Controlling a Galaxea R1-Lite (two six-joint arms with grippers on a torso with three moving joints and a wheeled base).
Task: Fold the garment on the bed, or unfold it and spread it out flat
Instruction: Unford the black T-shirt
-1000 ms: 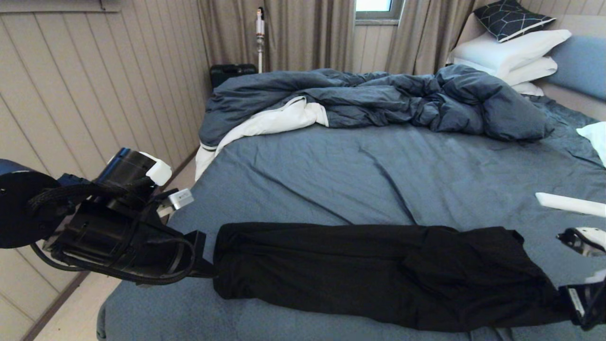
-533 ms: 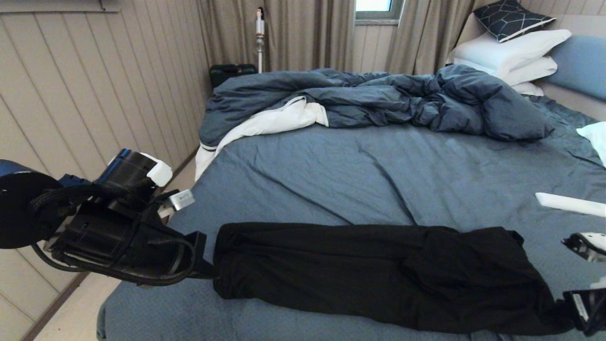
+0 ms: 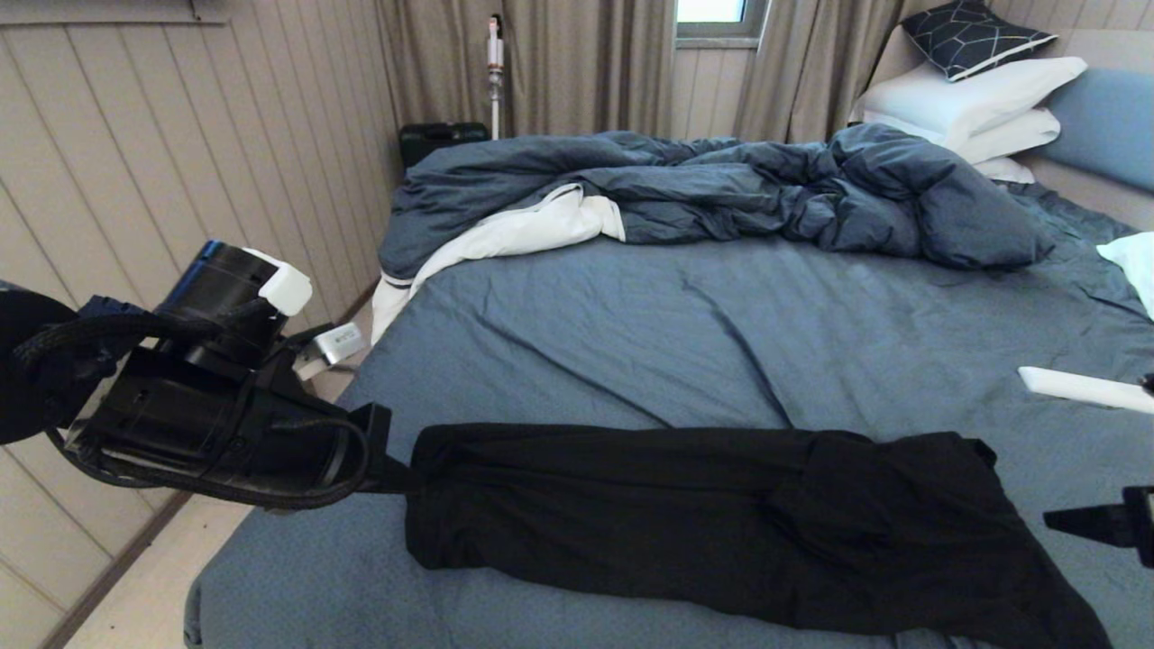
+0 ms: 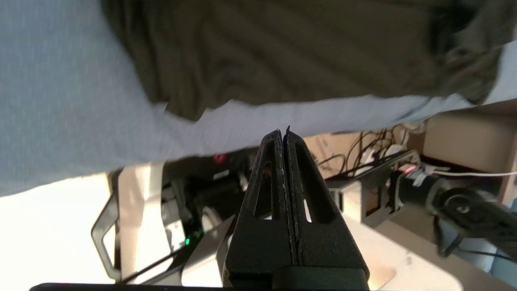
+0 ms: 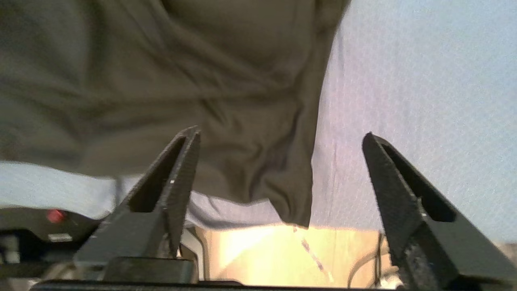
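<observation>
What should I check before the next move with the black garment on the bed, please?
1. Right gripper jaws open: ok.
2. Left gripper jaws open for grasping: not ok, shut, no cloth between them.
3. Garment free of both grippers: ok.
4. Garment lying wholly on the bed: cannot tell, its right corner leaves the head view.
5. Duvet apart from the Garment: ok.

High head view; both wrist views near the garment (image 3: pixel 721 523).
</observation>
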